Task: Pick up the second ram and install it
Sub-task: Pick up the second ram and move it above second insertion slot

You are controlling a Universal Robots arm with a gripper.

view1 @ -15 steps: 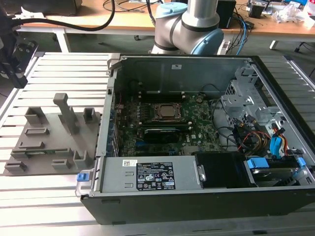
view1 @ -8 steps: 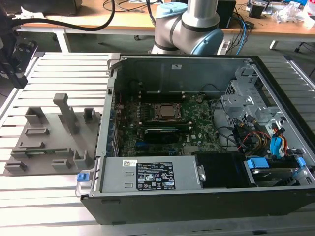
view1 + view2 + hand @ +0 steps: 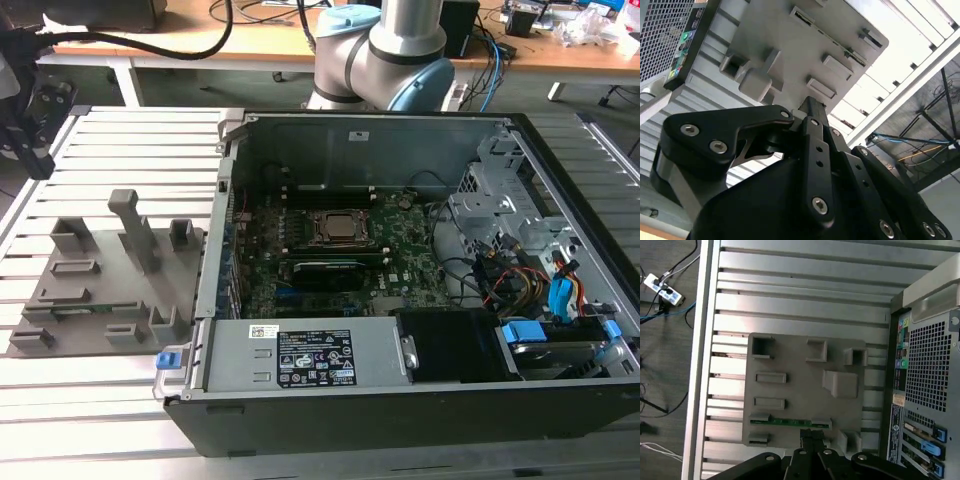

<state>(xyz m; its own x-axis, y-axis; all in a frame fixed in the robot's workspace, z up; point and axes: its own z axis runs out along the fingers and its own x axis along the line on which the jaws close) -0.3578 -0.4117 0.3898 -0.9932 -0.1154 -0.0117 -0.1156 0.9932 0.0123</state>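
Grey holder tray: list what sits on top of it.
A green memory stick lies in one slot of the grey holder tray, among raised grey brackets. The gripper covers part of the tray's edge near the stick, so anything there cannot be seen.

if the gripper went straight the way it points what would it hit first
Probably the ram sitting in the grey holder, or the holder just beside it: in the first wrist view the gripper points at that spot. Depth is unclear.
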